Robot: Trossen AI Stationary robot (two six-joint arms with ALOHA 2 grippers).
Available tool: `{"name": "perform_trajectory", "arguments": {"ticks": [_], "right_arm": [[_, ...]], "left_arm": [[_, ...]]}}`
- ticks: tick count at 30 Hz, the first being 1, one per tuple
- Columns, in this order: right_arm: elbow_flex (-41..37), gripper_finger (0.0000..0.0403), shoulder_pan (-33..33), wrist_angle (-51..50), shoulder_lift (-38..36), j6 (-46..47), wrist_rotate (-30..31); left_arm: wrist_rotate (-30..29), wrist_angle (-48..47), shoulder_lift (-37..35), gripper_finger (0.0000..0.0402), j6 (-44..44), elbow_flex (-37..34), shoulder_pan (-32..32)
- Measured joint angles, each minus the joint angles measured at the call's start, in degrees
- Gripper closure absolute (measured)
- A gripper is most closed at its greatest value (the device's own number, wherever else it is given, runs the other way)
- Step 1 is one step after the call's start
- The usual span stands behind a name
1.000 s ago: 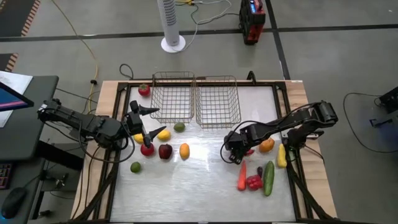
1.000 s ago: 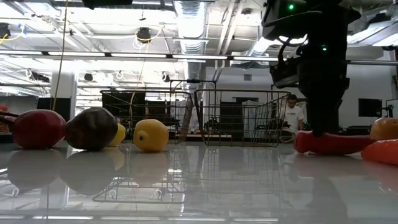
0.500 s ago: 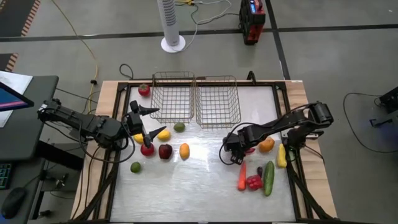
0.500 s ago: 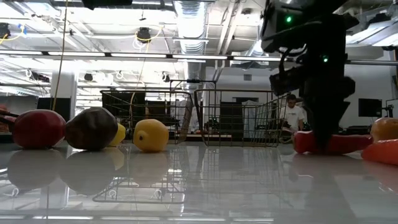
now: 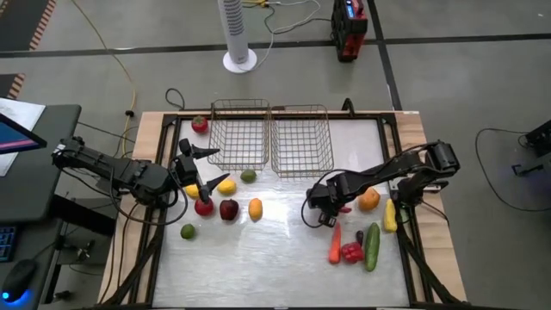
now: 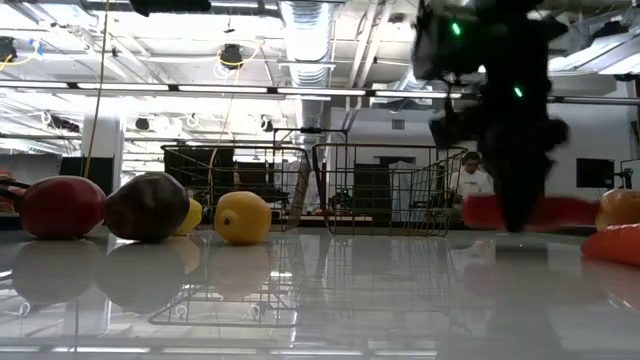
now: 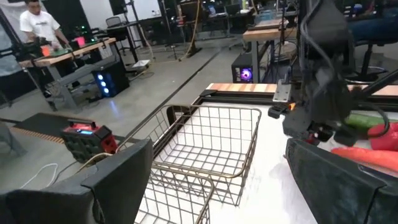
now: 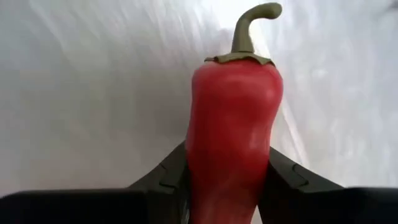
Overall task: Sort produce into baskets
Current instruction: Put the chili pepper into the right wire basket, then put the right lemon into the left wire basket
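My right gripper point(image 5: 320, 213) is shut on a red chili point(image 8: 233, 124) with a green stem, to the near right of the two grey wire baskets point(image 5: 239, 133) point(image 5: 301, 139). In the low view the chili point(image 6: 480, 212) hangs level above the table. My left gripper point(image 5: 205, 169) is open and empty, above the produce at the table's left: a lemon point(image 5: 225, 185), a red apple point(image 5: 204, 207) and a dark apple point(image 5: 229, 209). Both baskets stand side by side at the far middle. My right gripper pinches the chili's body at its two sides point(image 8: 199, 162) between its two fingers. The fingers come from above and lie across the chili. The stem end point(image 8: 249, 25) sticks out past them. The chili is level and lifted clear of the table.
An orange point(image 5: 369, 201), a yellow piece point(image 5: 390, 215), a carrot point(image 5: 335, 244), a red piece point(image 5: 351, 252) and a cucumber point(image 5: 372, 245) lie at the near right. Limes point(image 5: 248, 176) point(image 5: 188, 231), an orange piece point(image 5: 255, 207) and a red piece point(image 5: 200, 125) lie at the left.
My right gripper has gone up and a little toward the table's left edge, shut on the chili. The chili, which lay on the table, is now lifted clear and stays level.
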Motion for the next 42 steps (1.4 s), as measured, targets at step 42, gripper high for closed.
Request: {"name": "perform_trajectory", "arguments": {"ticks": [42], "right_arm": [[27.7, 0.0117, -11.3, 3.6, -0.6, -32.6, 13.6]], "left_arm": [[-3.5, -0.1, 0.0, 0.0045, 0.6, 0.0, 0.1]]}}
